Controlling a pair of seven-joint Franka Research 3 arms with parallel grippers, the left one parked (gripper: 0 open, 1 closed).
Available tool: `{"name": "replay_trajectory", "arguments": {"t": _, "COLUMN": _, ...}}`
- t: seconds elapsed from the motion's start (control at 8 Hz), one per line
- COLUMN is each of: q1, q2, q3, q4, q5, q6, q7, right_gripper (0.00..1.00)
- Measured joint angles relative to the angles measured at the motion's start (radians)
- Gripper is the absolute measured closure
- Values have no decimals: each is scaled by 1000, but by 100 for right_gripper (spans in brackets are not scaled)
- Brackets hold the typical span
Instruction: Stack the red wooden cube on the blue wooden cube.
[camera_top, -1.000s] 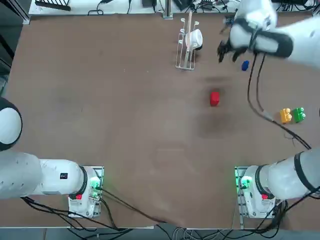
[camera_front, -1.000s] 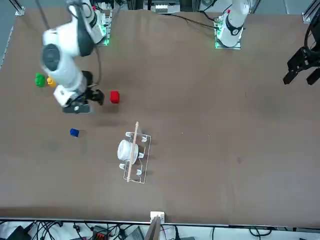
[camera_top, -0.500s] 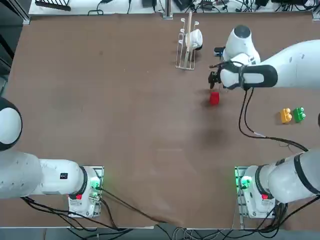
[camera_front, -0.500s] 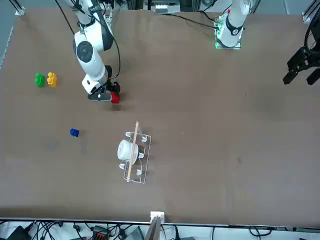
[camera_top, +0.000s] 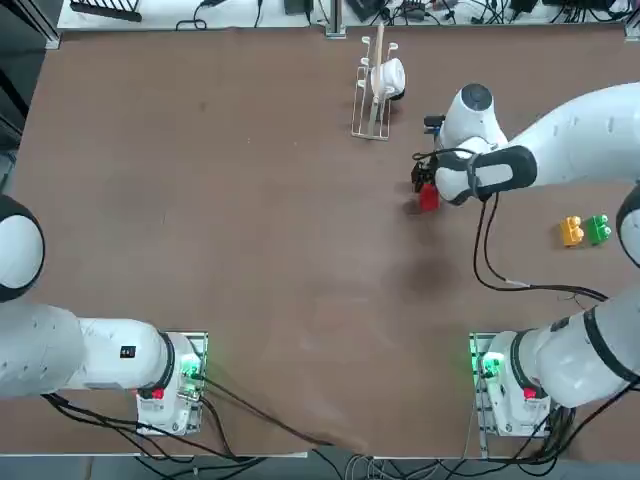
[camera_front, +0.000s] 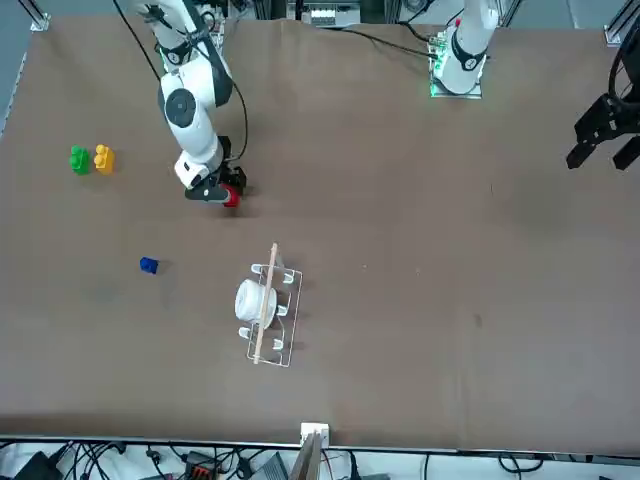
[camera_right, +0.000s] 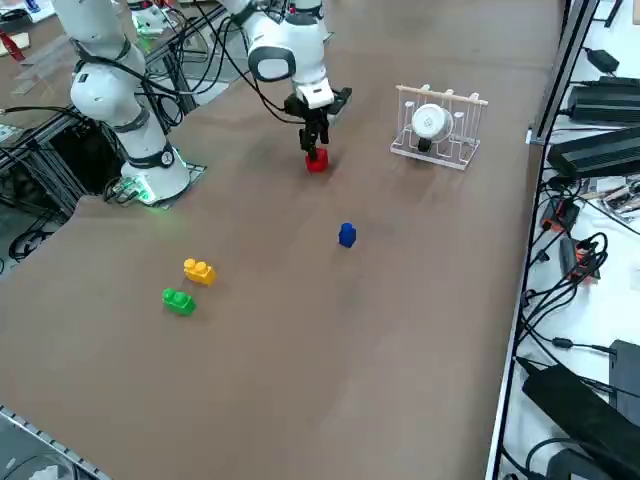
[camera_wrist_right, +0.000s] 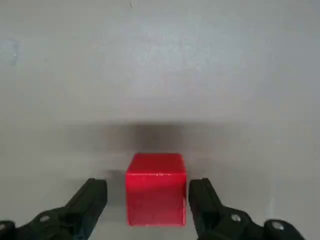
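Top view: right gripper low over the table, directly above the red cube, which shows just below it toward the arm bases; blue cube hidden by the arm; rack with a white cup beyond the gripper, yellow block and green block well off to its right. Front view: gripper at the red cube; blue cube well apart from it, nearer the camera; rack also apart. Right side view: gripper pointing straight down onto the red cube; blue cube alone on the table, well clear. Wrist view: fingers spread, one either side of the red cube, a narrow gap showing on each side, so open and not gripping; cube sits flat on the table between them.
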Motion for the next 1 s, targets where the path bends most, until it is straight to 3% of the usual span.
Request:
{"name": "replay_trajectory", "arguments": {"t": 0.62, "q1": 0, "q2": 51, "q3": -2, "q4": 0, "q5": 0, "q6": 43, "q7": 1, "right_gripper": 4}}
{"name": "replay_trajectory", "arguments": {"t": 1.0, "q1": 0, "q2": 52, "q3": -4, "q4": 1, "q5": 0, "q6": 44, "q7": 0, "right_gripper": 30}}
